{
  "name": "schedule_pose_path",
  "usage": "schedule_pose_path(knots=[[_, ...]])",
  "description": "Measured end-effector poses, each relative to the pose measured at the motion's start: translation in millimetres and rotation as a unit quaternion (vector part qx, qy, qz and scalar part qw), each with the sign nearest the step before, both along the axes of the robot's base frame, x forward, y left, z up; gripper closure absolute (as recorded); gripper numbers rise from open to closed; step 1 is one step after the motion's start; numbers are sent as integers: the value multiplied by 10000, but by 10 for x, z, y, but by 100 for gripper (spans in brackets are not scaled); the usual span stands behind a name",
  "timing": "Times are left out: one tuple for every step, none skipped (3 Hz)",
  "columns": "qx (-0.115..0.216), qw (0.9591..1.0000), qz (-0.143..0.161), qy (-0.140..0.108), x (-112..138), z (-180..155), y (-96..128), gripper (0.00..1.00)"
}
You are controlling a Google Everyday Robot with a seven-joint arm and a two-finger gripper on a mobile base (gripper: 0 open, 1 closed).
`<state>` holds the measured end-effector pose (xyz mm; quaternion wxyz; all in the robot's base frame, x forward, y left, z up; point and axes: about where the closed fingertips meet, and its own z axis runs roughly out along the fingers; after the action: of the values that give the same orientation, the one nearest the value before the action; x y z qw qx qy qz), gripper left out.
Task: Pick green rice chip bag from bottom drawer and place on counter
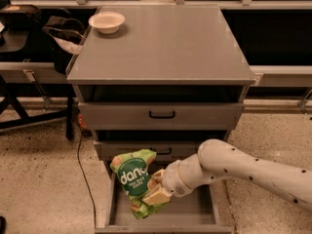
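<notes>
The green rice chip bag (132,181) is crinkled light green with a dark green round logo. It is held upright in my gripper (156,188), over the left part of the open bottom drawer (190,213). The gripper is shut on the bag's right side, with tan fingers (157,196) pressed against it. My white arm (243,169) reaches in from the right. The grey counter (170,43) is the cabinet's flat top, above the two upper drawers.
A cream bowl (107,21) sits at the counter's back left corner. The two upper drawers with black handles (162,114) are closed. A black cable (83,169) runs down the floor left of the cabinet. Dark furniture (29,57) stands at the left.
</notes>
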<state>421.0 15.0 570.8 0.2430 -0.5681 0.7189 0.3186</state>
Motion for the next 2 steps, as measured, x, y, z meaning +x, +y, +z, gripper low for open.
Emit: schedule_pose_path(knots=[[93,9996,54,-277,15,370,20,100],[126,9983,81,-572,63,743,46,100]])
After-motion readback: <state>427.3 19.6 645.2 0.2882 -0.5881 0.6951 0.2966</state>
